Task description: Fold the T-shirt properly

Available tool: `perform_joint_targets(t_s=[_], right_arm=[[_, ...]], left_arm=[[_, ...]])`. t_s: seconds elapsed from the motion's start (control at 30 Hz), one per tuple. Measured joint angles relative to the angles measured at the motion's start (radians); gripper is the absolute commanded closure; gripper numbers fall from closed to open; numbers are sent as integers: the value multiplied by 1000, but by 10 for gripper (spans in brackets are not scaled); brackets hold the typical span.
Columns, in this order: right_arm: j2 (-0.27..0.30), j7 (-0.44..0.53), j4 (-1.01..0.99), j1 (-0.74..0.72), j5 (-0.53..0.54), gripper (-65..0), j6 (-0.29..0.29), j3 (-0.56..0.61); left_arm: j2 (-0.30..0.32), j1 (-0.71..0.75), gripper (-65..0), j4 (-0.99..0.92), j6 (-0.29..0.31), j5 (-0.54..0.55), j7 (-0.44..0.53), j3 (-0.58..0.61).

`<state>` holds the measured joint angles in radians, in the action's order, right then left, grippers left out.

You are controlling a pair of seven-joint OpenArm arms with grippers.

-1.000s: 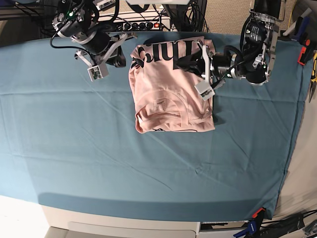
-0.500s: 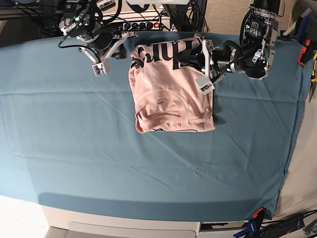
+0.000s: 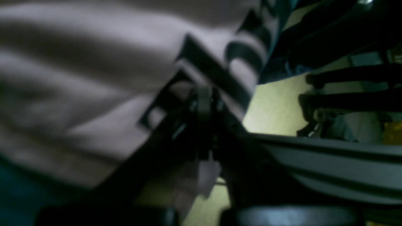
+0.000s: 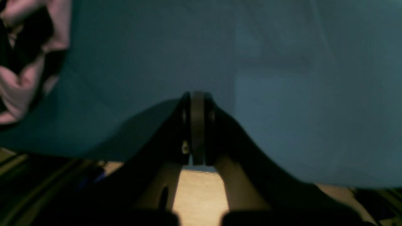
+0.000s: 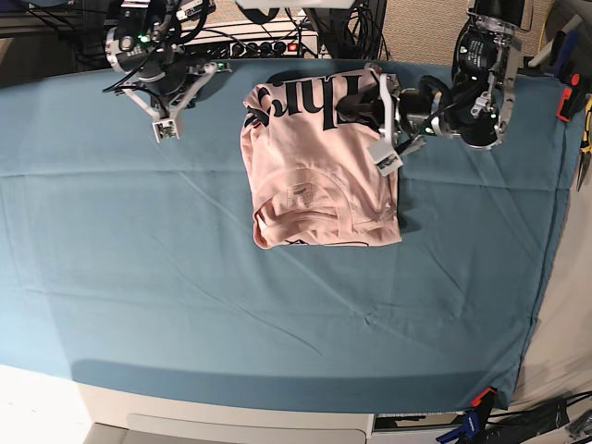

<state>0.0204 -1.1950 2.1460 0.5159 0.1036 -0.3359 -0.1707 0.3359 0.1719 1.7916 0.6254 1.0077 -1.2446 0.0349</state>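
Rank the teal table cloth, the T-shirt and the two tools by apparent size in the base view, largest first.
1. Teal table cloth
2. T-shirt
3. Left tool and right tool: both far smaller and look alike, so unranked.

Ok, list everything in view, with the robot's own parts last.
T-shirt: one, pale pink with black lettering, folded, far middle of the cloth.
Cloth: one, teal, covering the table.
Power strip: one, with a red light, beyond the cloth's far edge.
Clamps: orange and black, at the cloth's right edge; another pair at the near right corner.
Cables: black, at the near right; more behind the far edge.
Left gripper: one, fingers shut, over the T-shirt's far right part; whether it pinches fabric cannot be told.
Right gripper: one, fingers shut and holding nothing, above the cloth left of the T-shirt.
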Motion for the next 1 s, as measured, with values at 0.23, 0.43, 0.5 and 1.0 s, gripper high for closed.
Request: perform_joint_targets(t_s=[0.23, 0.43, 0.5, 1.0], right_arm=[[55, -18, 151, 64, 2, 0, 0, 1], [55, -47, 154, 176, 2, 0, 0, 2], [55, -47, 154, 222, -2, 0, 0, 1], [205, 81, -91, 309, -74, 0, 3, 3]], left_arm=[[66, 39, 0, 26, -3, 90, -23, -237], [74, 202, 0, 63, -26, 105, -33, -440], [74, 269, 0, 69, -26, 108, -35, -493], [52, 617, 0, 23, 24, 154, -45, -671]])
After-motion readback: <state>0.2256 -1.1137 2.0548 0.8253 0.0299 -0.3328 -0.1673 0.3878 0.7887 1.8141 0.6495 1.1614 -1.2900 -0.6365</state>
